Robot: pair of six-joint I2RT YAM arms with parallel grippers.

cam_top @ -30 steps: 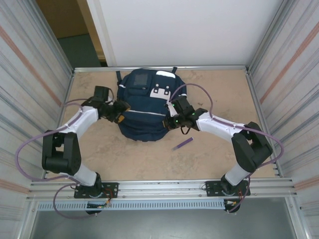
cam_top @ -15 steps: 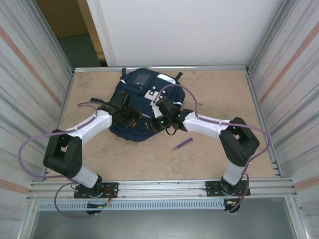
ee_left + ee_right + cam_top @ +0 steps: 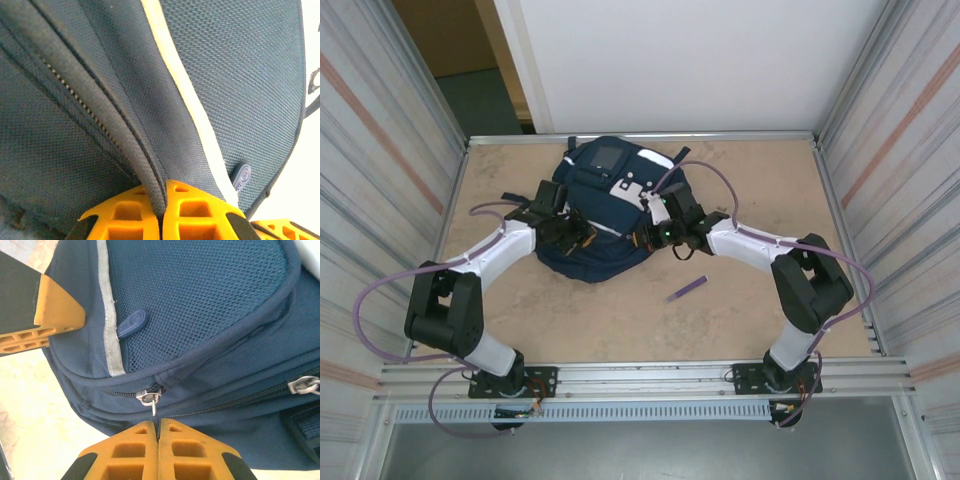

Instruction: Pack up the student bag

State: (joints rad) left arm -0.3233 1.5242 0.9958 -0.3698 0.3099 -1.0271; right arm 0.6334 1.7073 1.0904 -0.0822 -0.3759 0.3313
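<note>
A purple pen (image 3: 686, 289) lies on the table (image 3: 580, 320). Beyond it, the left tool (image 3: 161, 200) pinches a seam (image 3: 107, 125) of the student bag (image 3: 605, 190), lying toward the back, as the right tool (image 3: 158, 434) clamps its zipper pull (image 3: 150, 399). Unzipping seems in hand, needing a steady draw along the teeth.

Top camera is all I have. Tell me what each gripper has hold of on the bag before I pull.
Observer: The left gripper is shut on a raised ridge of the student bag, right beside a line of zipper teeth.
Operator: Now the right one.
Observer: The right gripper is shut, and the thin metal zipper pull runs down into the seam between its tips, so it looks pinched.
Operator: Report any other slider nearby.
Observer: A second metal slider sits further along the bag, at the right edge of the right wrist view.
</note>
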